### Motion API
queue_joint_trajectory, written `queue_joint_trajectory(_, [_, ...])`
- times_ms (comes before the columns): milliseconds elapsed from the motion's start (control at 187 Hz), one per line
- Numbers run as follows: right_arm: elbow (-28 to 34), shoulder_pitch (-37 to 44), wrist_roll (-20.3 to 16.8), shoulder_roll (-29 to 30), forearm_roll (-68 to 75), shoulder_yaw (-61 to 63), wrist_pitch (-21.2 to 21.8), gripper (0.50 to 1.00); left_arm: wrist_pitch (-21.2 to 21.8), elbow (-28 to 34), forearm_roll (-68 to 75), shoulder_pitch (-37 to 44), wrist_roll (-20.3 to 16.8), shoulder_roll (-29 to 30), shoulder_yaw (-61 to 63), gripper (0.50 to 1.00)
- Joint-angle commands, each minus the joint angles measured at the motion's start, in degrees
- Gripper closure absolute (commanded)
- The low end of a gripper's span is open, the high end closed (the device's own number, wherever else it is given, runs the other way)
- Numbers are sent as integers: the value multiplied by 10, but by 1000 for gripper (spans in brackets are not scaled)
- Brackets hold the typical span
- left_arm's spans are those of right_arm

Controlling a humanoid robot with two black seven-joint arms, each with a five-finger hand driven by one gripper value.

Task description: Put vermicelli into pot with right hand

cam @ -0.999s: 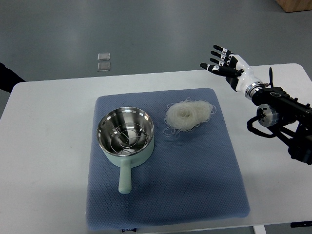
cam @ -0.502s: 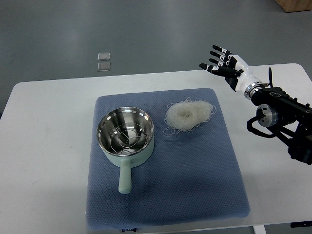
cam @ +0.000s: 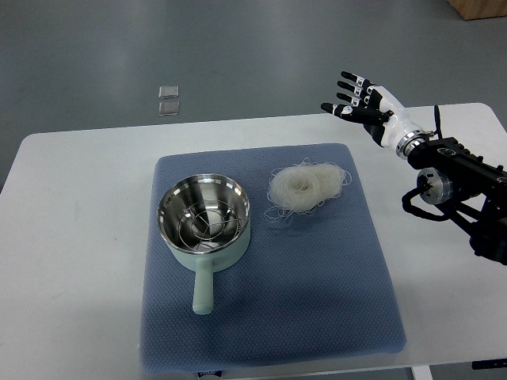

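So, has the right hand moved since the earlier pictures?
Yes, slightly. The right hand has shifted a little up and to the left in the picture, measured against the table's far edge.

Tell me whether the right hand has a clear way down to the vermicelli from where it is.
Probably yes. The right hand hovers open beyond the mat's far right corner, and nothing lies between it and the vermicelli. The pot sits off to the other side.

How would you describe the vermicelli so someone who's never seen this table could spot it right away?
On the white table lies a blue-grey mat. On its far half, right of the pale green pot, sits the vermicelli: a loose, whitish nest of thin tangled strands. It is the only soft, stringy thing there; the pot beside it is shiny metal inside.
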Motion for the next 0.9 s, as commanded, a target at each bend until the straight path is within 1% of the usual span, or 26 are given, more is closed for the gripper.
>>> queue_joint_trajectory(0, [1, 7, -1, -2, -39, 0, 6, 576, 0, 0, 0, 0, 0, 0, 0, 500])
queue_joint_trajectory(107, [3, 12, -1, -4, -93, -12, 7, 576, 0, 0, 0, 0, 0, 0, 0, 500])
queue_joint_trajectory(182, [4, 30, -1, -7, -120, -30, 9, 576, 0, 0, 0, 0, 0, 0, 0, 500])
queue_joint_trajectory(256, [5, 47, 0, -10, -141, -62, 25, 576, 0, 0, 0, 0, 0, 0, -1, 500])
queue_joint_trajectory(385, [9, 86, 0, -33, -179, -114, 55, 576, 0, 0, 0, 0, 0, 0, 0, 500])
queue_joint_trajectory(679, [27, 174, 1, -65, -328, -225, 136, 576, 0, 0, 0, 0, 0, 0, 1, 500])
queue_joint_trajectory(753, [27, 197, 2, -66, -354, -266, 145, 576, 0, 1, 0, 0, 0, 0, 1, 500])
queue_joint_trajectory(892, [27, 240, 3, -56, -389, -341, 147, 576, 0, 2, 0, 0, 0, 0, 1, 500])
